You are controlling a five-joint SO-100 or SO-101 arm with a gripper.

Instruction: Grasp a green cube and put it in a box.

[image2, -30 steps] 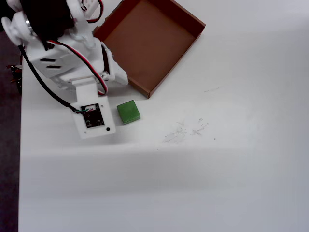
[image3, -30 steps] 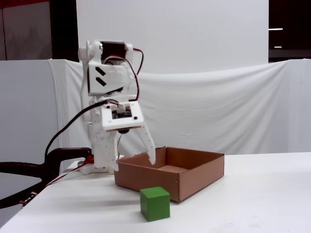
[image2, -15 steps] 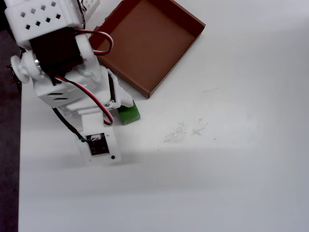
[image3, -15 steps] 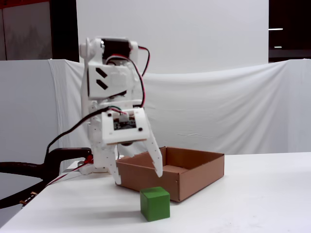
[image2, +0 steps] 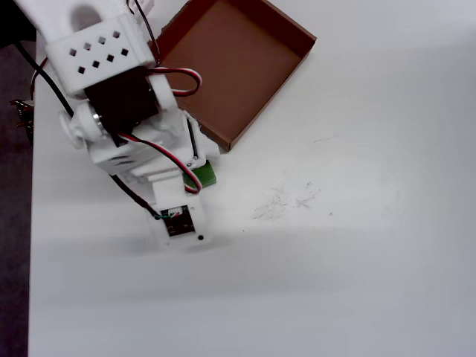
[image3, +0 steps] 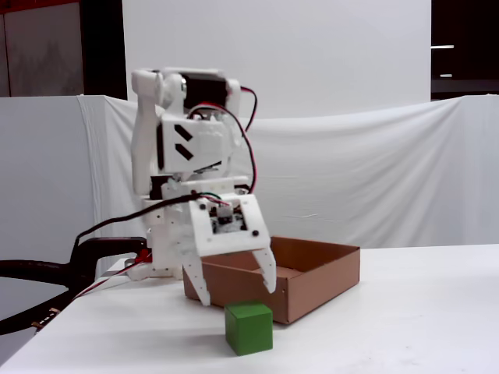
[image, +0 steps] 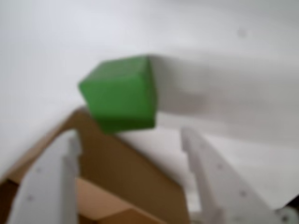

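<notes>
One green cube [image3: 249, 328] sits on the white surface [image3: 405, 327], just in front of the box [image3: 312, 282] in the fixed view. The hand [image3: 234, 290] hangs above it, fingers spread wide, holding nothing.

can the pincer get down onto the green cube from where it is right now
Probably yes. The pincer hangs open just above and behind the green cube, which sits alone on the table with nothing between them. The box stands close behind the cube, so one finger may brush its wall.
</notes>
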